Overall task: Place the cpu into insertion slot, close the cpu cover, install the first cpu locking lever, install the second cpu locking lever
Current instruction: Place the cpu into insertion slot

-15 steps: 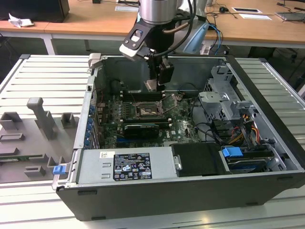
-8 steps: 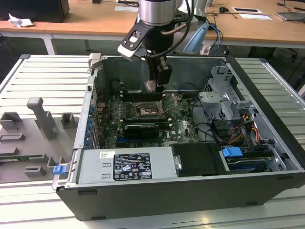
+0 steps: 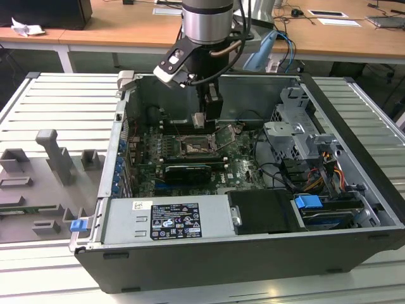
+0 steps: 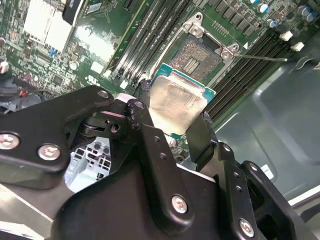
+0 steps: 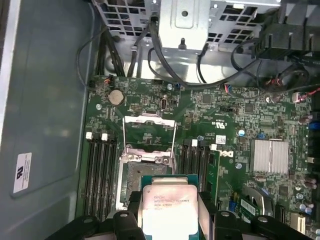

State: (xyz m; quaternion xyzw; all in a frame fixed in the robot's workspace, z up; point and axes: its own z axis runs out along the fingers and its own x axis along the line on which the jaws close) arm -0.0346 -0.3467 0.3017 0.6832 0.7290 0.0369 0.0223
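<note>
In the exterior view my gripper (image 3: pixel 204 118) hangs inside the open computer case, just above the green board. It is shut on the cpu (image 4: pixel 177 105), a flat silver-tan square with a green edge, clamped between two black fingers (image 4: pixel 145 127). The cpu (image 5: pixel 167 206) hovers slightly off the insertion slot (image 5: pixel 144 176), overlapping one of its edges, and does not touch it. The slot's dark pin field (image 4: pixel 200 55) lies bare. The cpu cover (image 5: pixel 149 133) stands swung open on the slot's far side from my fingers. A thin locking lever (image 4: pixel 265 58) sticks out past the slot.
Black memory slots (image 5: pixel 100 172) flank the insertion slot on both sides. A long black card (image 3: pixel 188 171) lies in front of the slot, and a grey power supply (image 3: pixel 168 221) is nearer the case's front. A metal drive cage (image 3: pixel 297 133) and loose cables (image 5: pixel 165 60) fill the exterior view's right.
</note>
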